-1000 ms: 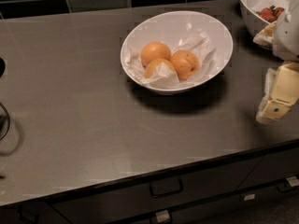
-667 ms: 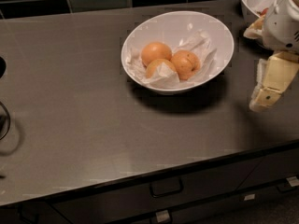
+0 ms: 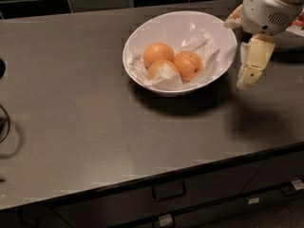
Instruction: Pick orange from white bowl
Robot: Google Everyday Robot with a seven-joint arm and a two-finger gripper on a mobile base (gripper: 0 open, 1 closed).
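Observation:
The white bowl (image 3: 142,42) stands on the grey counter at centre back, lined with crumpled white paper. Three oranges lie in it. The orange (image 3: 189,65) with small dark specks is the right-hand one. A smoother one (image 3: 158,53) lies behind left, and another (image 3: 160,69) sits at the front, partly under paper. My gripper (image 3: 250,68) hangs just outside the bowl's right rim, above the counter and to the right of the speckled orange. It holds nothing that I can see.
A smaller white bowl (image 3: 289,39) with red fruit stands at the back right, mostly hidden behind my arm. Dark tiles (image 3: 95,1) back the counter. A dark curved object (image 3: 4,122) lies at the left edge. Drawers with handles (image 3: 168,192) run below the front edge.
My gripper has moved left and toward the back, from the counter's right edge to just beside the white bowl's right rim. The bowl and oranges have not moved.

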